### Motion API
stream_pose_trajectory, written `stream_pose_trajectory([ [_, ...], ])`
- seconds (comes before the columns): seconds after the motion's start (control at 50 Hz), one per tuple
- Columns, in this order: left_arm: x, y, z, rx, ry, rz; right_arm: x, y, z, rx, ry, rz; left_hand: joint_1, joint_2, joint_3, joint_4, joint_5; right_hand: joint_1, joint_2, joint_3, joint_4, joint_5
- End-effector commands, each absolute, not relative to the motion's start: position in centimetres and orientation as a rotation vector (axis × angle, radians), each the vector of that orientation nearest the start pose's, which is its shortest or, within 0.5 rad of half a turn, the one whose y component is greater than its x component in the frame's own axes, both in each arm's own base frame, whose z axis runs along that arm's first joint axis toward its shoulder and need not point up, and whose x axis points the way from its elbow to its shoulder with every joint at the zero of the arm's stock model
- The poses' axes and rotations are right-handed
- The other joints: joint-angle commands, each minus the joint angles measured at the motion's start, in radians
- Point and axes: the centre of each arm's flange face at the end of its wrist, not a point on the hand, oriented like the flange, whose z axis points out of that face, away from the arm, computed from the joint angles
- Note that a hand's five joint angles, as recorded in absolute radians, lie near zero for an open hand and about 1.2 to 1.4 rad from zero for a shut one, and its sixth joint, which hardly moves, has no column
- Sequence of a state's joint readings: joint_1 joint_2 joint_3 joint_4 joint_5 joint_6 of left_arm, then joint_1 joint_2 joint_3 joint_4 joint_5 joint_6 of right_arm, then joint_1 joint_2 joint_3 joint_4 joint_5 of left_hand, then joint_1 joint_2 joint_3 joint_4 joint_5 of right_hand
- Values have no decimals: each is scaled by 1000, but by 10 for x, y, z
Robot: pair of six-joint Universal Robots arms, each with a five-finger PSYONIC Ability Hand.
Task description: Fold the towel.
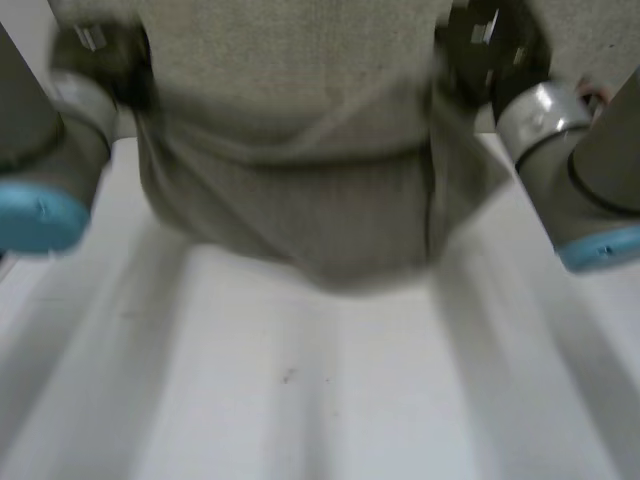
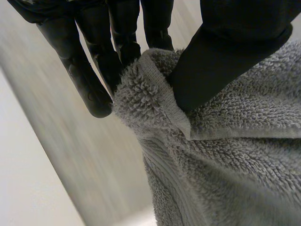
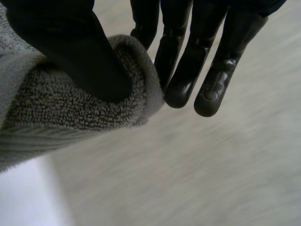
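A grey terry towel [image 1: 300, 150] hangs in the air above the white table [image 1: 300, 400], stretched between both hands, its lower part sagging in folds. My left hand [image 1: 100, 45] holds its left upper corner. In the left wrist view the thumb [image 2: 221, 61] presses the towel's hemmed corner [image 2: 155, 94] against the fingers [image 2: 94, 75]. My right hand [image 1: 485, 40] holds the right upper corner. In the right wrist view the thumb [image 3: 80, 52] pinches the rolled towel edge [image 3: 94, 103] against the fingers [image 3: 188, 66].
Both arms, grey with light-blue caps [image 1: 35, 215] [image 1: 600, 245], flank the towel at either side. The bare white tabletop spreads below the towel toward the near edge.
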State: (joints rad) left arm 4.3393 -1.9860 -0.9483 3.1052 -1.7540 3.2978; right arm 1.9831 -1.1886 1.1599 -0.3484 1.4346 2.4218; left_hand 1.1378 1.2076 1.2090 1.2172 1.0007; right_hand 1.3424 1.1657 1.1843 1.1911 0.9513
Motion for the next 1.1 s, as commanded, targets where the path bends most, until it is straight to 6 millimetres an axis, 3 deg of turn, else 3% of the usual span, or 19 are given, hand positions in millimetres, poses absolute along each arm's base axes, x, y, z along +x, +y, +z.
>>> stream_pose_trajectory([
  [0.02,-241,-337,427,-67,1863,-2757,300,-317,381,-994,1112,-2952,258,189,187,179,221,54,231,212,205,270],
  [0.08,-232,-338,379,-83,2118,-2526,301,-310,345,-1182,1163,-2726,258,189,187,179,221,54,231,212,205,270],
  [0.1,-232,-338,379,-83,2119,-2525,301,-310,344,-1183,1163,-2726,258,189,187,179,221,54,231,212,205,270],
  [0.18,-229,-330,274,34,2456,-2066,279,-310,265,-1414,1464,-2273,224,154,152,144,186,54,231,212,205,270],
  [0.2,-229,-330,273,34,2456,-2065,279,-310,265,-1415,1465,-2272,224,154,152,144,186,54,231,212,205,270],
  [0.24,-227,-325,219,76,2575,-1848,275,-307,223,-1464,1611,-2054,224,154,152,144,186,54,231,212,205,270],
  [0.26,-227,-325,219,76,2575,-1847,275,-307,223,-1464,1612,-2053,224,154,152,144,186,54,231,212,205,270],
  [0.32,-223,-315,167,117,2664,-1647,257,-304,172,-1568,1795,-1828,218,148,147,138,180,54,231,212,205,270],
  [0.34,-223,-315,167,117,2664,-1646,257,-304,172,-1568,1796,-1827,218,148,147,138,180,54,231,212,205,270],
  [0.38,-220,-308,151,129,2694,-1563,244,-300,151,-1676,1860,-1724,177,107,106,97,139,54,231,212,205,270],
  [0.5,-218,-301,153,134,2699,-1550,232,-292,143,-1877,1859,-1634,-8,-78,-80,-88,-46,-98,79,60,54,119],
  [0.54,-218,-298,171,127,2681,-1613,231,-288,149,-1883,1870,-1612,-449,-519,-520,-529,-487,-571,-395,-413,-420,-355],
  [0.56,-218,-298,171,127,2681,-1613,231,-288,149,-1883,1870,-1611,-452,-521,-523,-531,-489,-573,-397,-415,-422,-357],
  [0.58,-219,-294,178,134,2674,-1636,232,-287,154,-1848,1881,-1618,-693,-763,-764,-772,-730,-716,-539,-558,-564,-499],
  [0.62,-223,-286,190,148,2663,-1684,232,-286,171,-1711,1924,-1648,-926,-996,-998,-1006,-964,-1038,-862,-880,-887,-822],
  [0.84,-230,-266,217,183,2632,-1801,233,-282,224,-1143,1995,-1675,-942,-1012,-1013,-1021,-979,-1052,-875,-894,-901,-835],
  [0.96,-227,-263,226,169,2614,-1836,241,-280,247,-1044,1967,-1726,-939,-1009,-1010,-1018,-976,-1046,-869,-888,-895,-829],
  [1.0,-226,-263,227,167,2613,-1837,257,-276,258,-1044,1931,-1760,-936,-1006,-1007,-1015,-973,-1020,-843,-862,-869,-803],
  [1.1,-221,-254,227,194,2604,-1817,273,-289,250,-1039,2004,-1774,-921,-991,-993,-1001,-959,-955,-779,-797,-804,-739],
])
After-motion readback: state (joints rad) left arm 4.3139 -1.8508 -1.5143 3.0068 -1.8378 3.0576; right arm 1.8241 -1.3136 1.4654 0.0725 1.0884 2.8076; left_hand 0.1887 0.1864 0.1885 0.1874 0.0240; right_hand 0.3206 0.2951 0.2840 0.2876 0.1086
